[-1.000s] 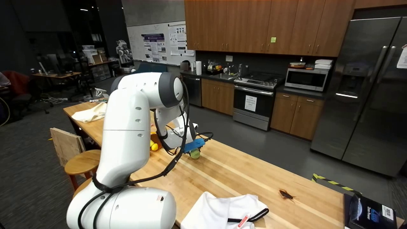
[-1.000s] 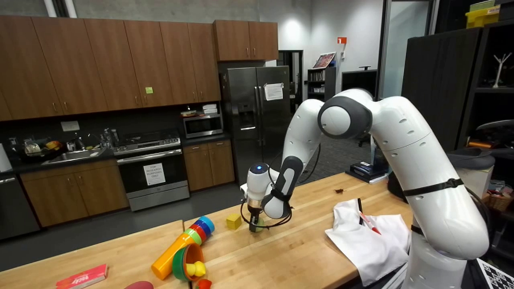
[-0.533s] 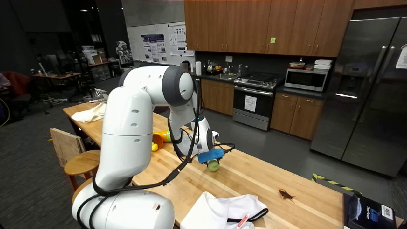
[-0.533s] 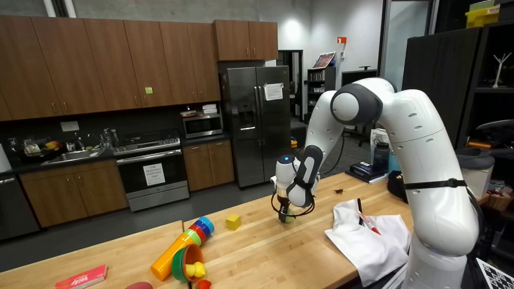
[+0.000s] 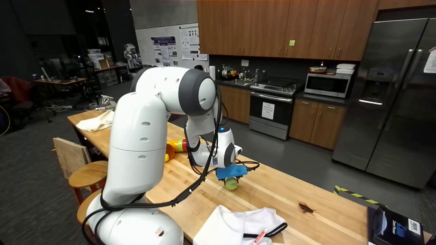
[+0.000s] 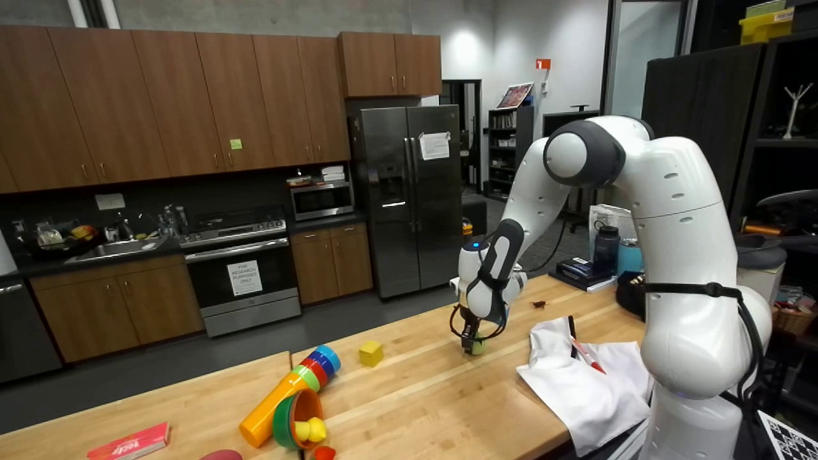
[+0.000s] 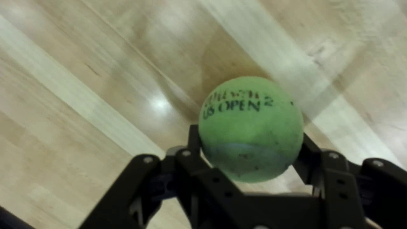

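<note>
A green tennis ball with dark lettering sits between the two black fingers of my gripper, which press on it from either side. The same ball shows below the blue part of the wrist, low over the wooden table. Whether it touches the wood I cannot tell. In an exterior view the dark fingers partly cover the ball. A yellow cube rests on the table to the left of the gripper there. Toward the right lies a white cloth with a red marker on it.
Several coloured cups lie on their side near a green and orange bowl holding a yellow toy. A pink box lies farther left. A brown insect-like thing and a black box are toward the table's end.
The arm has carried the ball along the table, away from the yellow cube and cups and toward the white cloth's side. Most of this came in the first half second. The grip looks the same.
</note>
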Robot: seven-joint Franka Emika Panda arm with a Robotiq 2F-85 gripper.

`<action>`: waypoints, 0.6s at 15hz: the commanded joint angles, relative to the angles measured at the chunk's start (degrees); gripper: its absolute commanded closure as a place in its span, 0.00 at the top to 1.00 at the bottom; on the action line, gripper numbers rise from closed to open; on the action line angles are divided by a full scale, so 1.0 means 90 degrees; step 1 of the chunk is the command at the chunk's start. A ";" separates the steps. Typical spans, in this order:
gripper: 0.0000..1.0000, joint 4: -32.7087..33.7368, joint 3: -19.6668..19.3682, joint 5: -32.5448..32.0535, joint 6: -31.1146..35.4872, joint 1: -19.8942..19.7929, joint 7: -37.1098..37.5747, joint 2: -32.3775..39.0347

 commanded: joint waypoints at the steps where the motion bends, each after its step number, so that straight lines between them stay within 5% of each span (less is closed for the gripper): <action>1: 0.42 -0.0001 0.0997 0.1013 -0.0627 -0.0390 -0.0335 0.0183; 9: 0.42 0.0426 0.0931 0.1171 -0.1310 0.0392 0.0782 0.0274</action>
